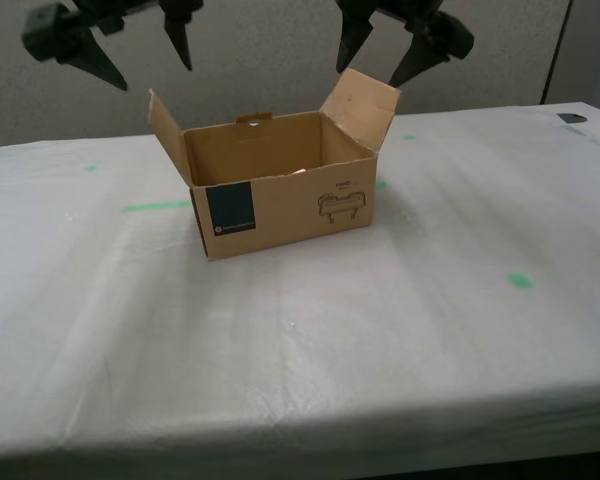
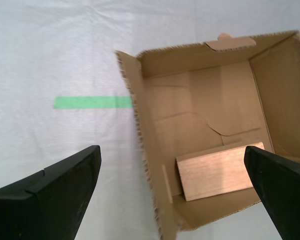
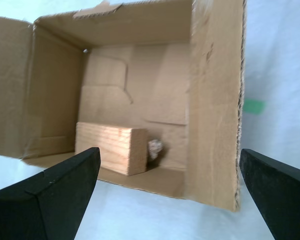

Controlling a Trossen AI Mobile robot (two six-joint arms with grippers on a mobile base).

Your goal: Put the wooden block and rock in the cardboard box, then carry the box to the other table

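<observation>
Cardboard box [image 1: 280, 190] sits on the white-cloth counter [image 1: 430, 330]; wooden block [image 3: 112, 147] and rock [image 3: 155, 148] inside. Both claws [image 2: 172, 187] [image 3: 170, 185] hover apart, empty. Risk: a one-sided flap grip would tip the box.

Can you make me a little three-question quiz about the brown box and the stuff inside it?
1. True or false: the pale tan wooden block lies inside the brown cardboard box.
2. What sits right beside the block in the first wrist view? A) a small speckled rock B) a red ball C) a spoon
3. Fill in: my first gripper and my second gripper are both ____, holding nothing.

Key
1. True; both wrist views show it on the box floor.
2. A; the rock is at the block's end.
3. Open; the box stands on the white cloth table with green tape marks.
</observation>
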